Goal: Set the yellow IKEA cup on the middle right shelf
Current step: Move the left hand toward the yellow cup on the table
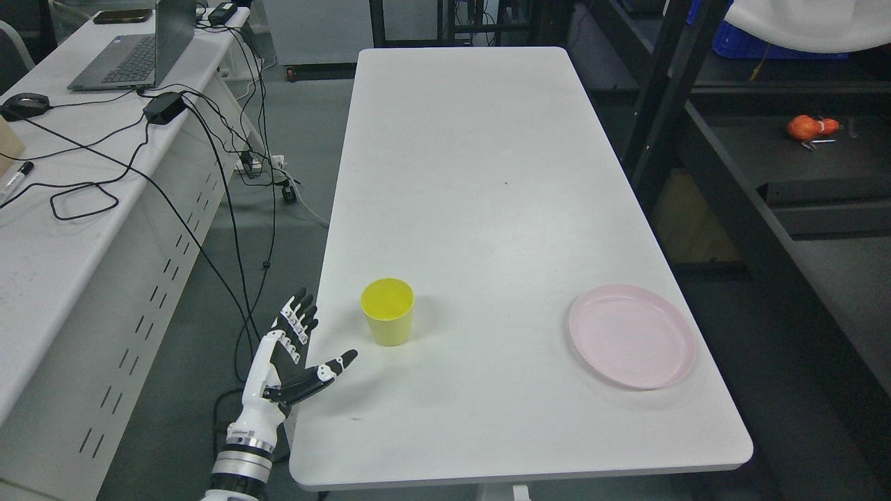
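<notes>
White surface (487,174) fills the middle of the head view, running up and away from the robot hand (296,351) and off to its right. The hand sits at that surface's near left corner, partly over the floor gap, thumb reaching in over the edge.

Second white desk (56,264) is to the left of the robot hand, across the gap, further back. On it: laptop (136,49) far up-left, a phone (122,15) beyond that, a mouse (26,104), a power brick (165,108), a marker (15,177). Black cables (209,181) hang from the desk into the gap, passing just behind and left of the hand.

Dark shelf rack (752,209) is far right of the hand, past the surface's right edge. An orange object (811,127) lies on one of its shelves, well back; too small to tell what it is.

Pink plate (632,335) lies flat on the surface, well to the right of the hand, near the right edge, about level with it.

Yellow cup (388,311) stands upright on the surface, mouth up, just right of the hand and slightly further out. Near the fingers (301,321), not touching.

Left robot hand: released, fingers extended and spread, thumb out to the right, palm facing the cup, holding nothing. Forearm comes in at the lower left.
</notes>
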Available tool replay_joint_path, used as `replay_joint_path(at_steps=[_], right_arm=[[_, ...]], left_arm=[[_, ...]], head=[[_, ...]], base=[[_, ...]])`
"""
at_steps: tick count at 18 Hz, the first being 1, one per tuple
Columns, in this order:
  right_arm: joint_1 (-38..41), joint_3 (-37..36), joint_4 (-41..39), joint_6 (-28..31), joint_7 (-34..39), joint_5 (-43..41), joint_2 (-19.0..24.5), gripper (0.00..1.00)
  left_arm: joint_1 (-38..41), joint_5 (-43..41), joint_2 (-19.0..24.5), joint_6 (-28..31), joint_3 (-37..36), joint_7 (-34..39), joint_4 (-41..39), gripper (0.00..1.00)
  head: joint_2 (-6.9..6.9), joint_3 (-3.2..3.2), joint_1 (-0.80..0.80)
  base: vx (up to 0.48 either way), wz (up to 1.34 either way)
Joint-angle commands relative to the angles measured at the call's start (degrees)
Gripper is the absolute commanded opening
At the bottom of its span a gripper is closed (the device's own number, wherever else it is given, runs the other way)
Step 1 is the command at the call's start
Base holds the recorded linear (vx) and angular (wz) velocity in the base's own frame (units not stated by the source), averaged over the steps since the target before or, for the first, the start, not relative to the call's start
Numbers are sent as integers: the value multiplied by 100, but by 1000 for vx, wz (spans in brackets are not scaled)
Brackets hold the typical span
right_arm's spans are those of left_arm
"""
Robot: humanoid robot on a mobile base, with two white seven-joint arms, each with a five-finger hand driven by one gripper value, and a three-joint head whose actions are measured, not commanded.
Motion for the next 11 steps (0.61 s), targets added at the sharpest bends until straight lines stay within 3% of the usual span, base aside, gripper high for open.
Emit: replay_joint_path(at_steps=[1,11], right_arm=[[80,97,0,4,4,-141,-100,99],[80,97,0,4,4,-141,-100,99]], left_arm=[[76,9,82,8,-370,-2,-134,99],[-57,598,82,8,-458,-275,-134,98]], head=[[0,0,0],[0,0,0]], base=[[-8,-49],[-1,-9]])
